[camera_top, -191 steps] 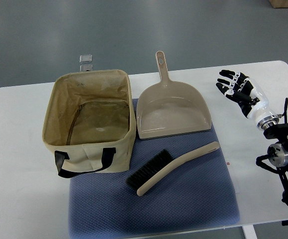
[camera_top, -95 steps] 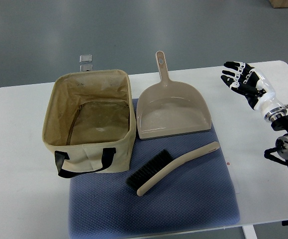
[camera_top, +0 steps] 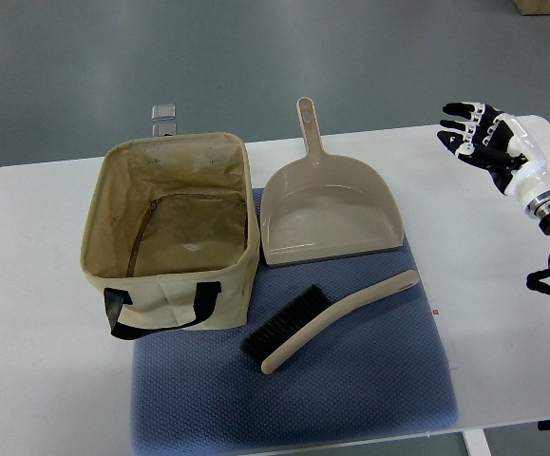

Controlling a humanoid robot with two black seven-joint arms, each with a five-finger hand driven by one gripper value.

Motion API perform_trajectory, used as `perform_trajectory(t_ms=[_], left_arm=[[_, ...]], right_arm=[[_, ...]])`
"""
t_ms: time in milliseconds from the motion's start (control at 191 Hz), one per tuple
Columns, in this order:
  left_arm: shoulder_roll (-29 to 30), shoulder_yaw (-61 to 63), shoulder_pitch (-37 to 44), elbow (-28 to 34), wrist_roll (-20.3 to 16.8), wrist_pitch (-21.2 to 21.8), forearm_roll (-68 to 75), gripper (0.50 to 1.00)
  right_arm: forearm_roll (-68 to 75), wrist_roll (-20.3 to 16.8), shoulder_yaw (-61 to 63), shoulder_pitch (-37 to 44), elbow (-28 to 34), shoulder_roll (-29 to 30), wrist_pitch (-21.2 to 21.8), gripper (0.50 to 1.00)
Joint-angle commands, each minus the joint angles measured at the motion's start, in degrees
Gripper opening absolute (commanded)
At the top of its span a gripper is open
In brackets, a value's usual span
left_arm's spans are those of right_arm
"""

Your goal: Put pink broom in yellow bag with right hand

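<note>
The broom [camera_top: 336,316], a beige-pink hand brush with black bristles, lies on the blue mat [camera_top: 350,389] with its handle pointing up right. The yellow-beige bag [camera_top: 170,233] stands open and empty at the left, with a black handle at its front. My right hand [camera_top: 472,131] is at the far right of the table, raised over the back edge, fingers spread and holding nothing. It is well apart from the broom, up and to the right of it.
A beige dustpan [camera_top: 330,214] lies behind the broom, right of the bag, handle pointing away. The white table [camera_top: 37,380] has its edges close at the right and front. A small metal clip [camera_top: 164,113] sits behind the bag.
My right hand has moved up and to the right, away from the broom and toward the table's back right corner. Broom, bag and dustpan have not moved.
</note>
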Motion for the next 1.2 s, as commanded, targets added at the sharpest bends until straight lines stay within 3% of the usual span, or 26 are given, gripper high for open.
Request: perform_trajectory(t_ms=[0,178,435,765,1194], left_arm=[[0.00,0.00,-0.01,-0.01,0.05,-0.04,-0.01,1.000],[0.00,0.00,-0.01,-0.01,-0.04,-0.04,-0.01,1.000],[0.00,0.00,-0.01,-0.01,-0.04,-0.04,-0.01,1.000],[0.00,0.00,-0.01,-0.01,0.05,-0.04,-0.01,1.000],[0.00,0.00,-0.01,-0.01,0.05,-0.04,-0.01,1.000]], right_arm=[[0.00,0.01,-0.08,0.45,0.01,-0.27,0.03,0.768],[0.00,0.27,-2.71,0.80,0.10,-2.11,0.03,0.768],[-0.08,3.61,-20.29,4.06,3.79,-13.98,-0.15,0.768],[-6.85,5.54,-46.65,17.94,12.58,-29.00,-0.06,0.768],[-20.74,6.16,-63.80,26.20,18.64,-30.15,-0.41,0.768]])
